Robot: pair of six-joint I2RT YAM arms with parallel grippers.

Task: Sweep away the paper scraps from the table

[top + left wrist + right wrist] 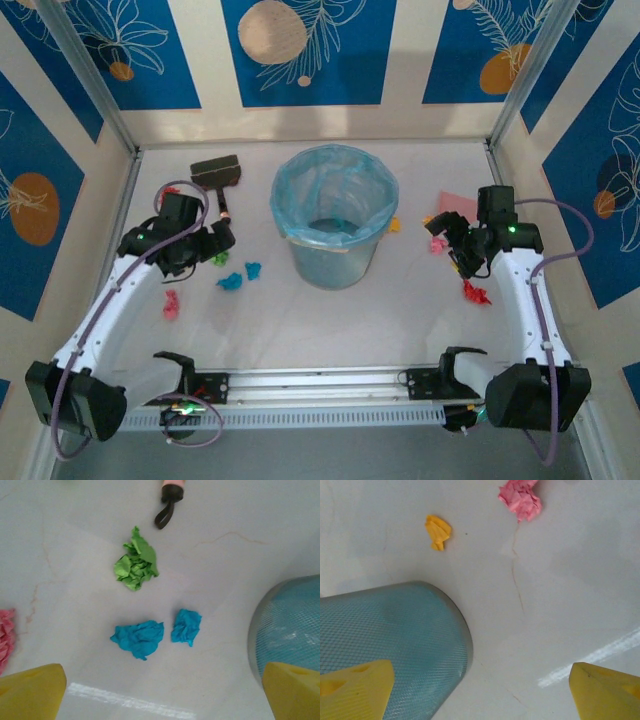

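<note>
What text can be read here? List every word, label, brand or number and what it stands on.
None can be read.
The wall panels bear only leaf and circle patterns; the bin, brush, paper scraps and table show no writing.

Bin [330, 262] mid table [300, 335], paper scraps [230, 281] L & R of it, brush [216, 172] back-L, dustpan [456, 205] back-R

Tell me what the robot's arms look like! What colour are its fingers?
The left arm and the right arm have white links with chunky black joints and bases. A thin purple-grey cable loops along each one, and small green lights glow on them. The left gripper and right gripper have bright yellow fingers.
</note>
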